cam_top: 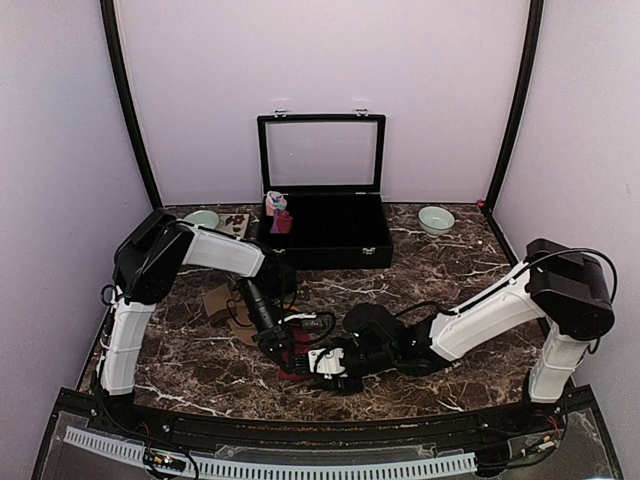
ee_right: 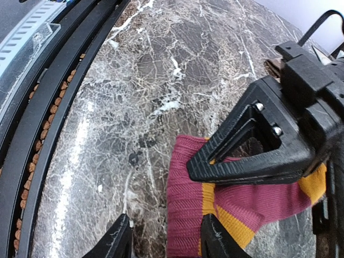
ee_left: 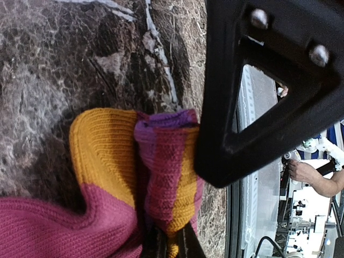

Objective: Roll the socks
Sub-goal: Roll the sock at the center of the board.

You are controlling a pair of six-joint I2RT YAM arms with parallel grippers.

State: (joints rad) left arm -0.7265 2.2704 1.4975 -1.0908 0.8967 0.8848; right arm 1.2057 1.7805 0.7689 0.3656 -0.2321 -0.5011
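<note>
The red-maroon socks (ee_left: pixel 107 161) lie bunched on the marble near the table's front edge, also visible as the socks (cam_top: pixel 298 374) and the socks (ee_right: pixel 188 199). My left gripper (ee_left: pixel 166 244) is shut on the purple-orange striped cuff, with the orange toe beside it. My right gripper (ee_right: pixel 166 242) stands open, its jaws apart, with the sock's maroon edge between them and a gap on the left side. From the top, the left gripper (cam_top: pixel 283 352) and right gripper (cam_top: pixel 330 362) meet over this sock. The tan-brown socks (cam_top: pixel 222 303) lie flat behind the left arm.
A black case (cam_top: pixel 325 250) with its lid raised stands at the back and holds a pink and light-blue bundle (cam_top: pixel 278 212). Pale bowls sit at back left (cam_top: pixel 202 219) and back right (cam_top: pixel 436 219). The table's black front rail (ee_right: pixel 32 161) runs close by.
</note>
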